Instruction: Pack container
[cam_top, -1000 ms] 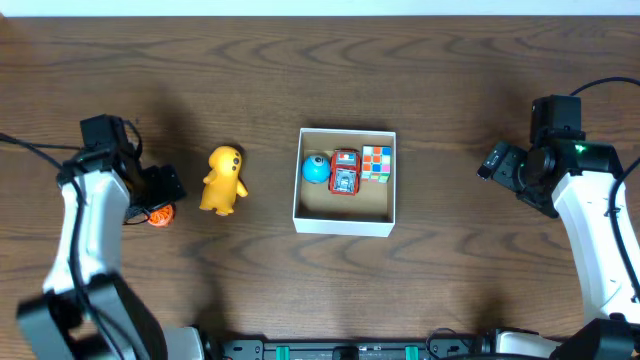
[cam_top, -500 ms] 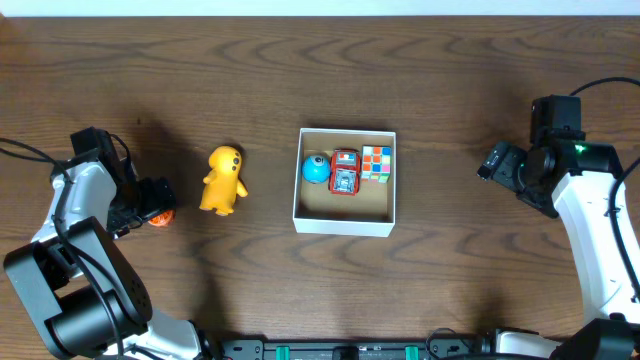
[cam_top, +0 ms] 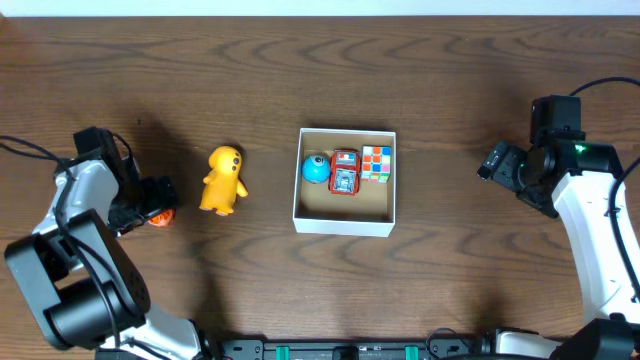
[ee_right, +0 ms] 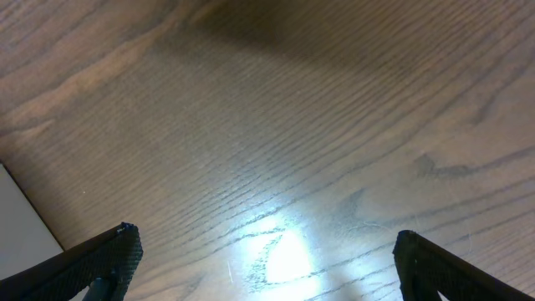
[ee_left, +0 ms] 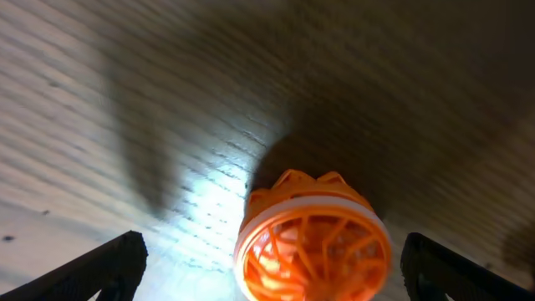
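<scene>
The container point(cam_top: 345, 224), a white-walled box with a tan inside, sits mid-table and holds a blue ball point(cam_top: 316, 169), a red toy car point(cam_top: 345, 172) and a colour cube point(cam_top: 377, 163) along its far wall. A yellow duck figure point(cam_top: 223, 180) stands left of it. An orange lattice ball point(cam_top: 160, 216) lies at the far left. My left gripper point(cam_top: 148, 207) is open around it; in the left wrist view the ball point(ee_left: 312, 242) sits between the spread fingertips point(ee_left: 113, 266), untouched. My right gripper point(cam_top: 497, 160) is open and empty over bare wood at the right.
The table top point(cam_top: 470, 270) is dark wood. A corner of the container's white wall point(ee_right: 21, 226) shows at the left edge of the right wrist view. Cables trail off both arms at the table's sides.
My left gripper has lowered and settled over the orange ball, shifting slightly toward the near edge. The right arm and the toys have not moved.
</scene>
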Available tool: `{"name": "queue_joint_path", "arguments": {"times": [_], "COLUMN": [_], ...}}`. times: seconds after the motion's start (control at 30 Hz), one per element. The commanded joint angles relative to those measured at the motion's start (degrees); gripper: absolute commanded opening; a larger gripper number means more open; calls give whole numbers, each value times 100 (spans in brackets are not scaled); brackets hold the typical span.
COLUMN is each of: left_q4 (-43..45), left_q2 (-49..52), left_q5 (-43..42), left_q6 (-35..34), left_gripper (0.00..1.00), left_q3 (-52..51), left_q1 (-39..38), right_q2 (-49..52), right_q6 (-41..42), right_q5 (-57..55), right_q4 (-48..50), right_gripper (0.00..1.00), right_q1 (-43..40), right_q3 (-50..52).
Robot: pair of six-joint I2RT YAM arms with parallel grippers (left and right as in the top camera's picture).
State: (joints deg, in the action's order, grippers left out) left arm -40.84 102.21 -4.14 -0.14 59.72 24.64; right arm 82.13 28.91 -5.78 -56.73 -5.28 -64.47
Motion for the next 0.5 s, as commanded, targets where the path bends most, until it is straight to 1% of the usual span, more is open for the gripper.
{"name": "queue_joint_path", "arguments": {"times": [0.0, 0.33, 0.47], "left_q4": [11, 48, 48], "left_q2": [164, 208, 208], "left_q5": [-35, 184, 181], "left_q6": [31, -59, -90], "left_gripper": [98, 100, 86], "left_q3": [44, 44, 44], "left_q1": [-24, -24, -24], "right_q2": [37, 37, 37], "right_q6": [-72, -72, -72], "right_q5": [4, 7, 4], "right_q4": [-15, -44, -70], "right_gripper": [99, 99, 99], "right_q1": [-33, -33, -33], "right_q3": [17, 17, 17]}}
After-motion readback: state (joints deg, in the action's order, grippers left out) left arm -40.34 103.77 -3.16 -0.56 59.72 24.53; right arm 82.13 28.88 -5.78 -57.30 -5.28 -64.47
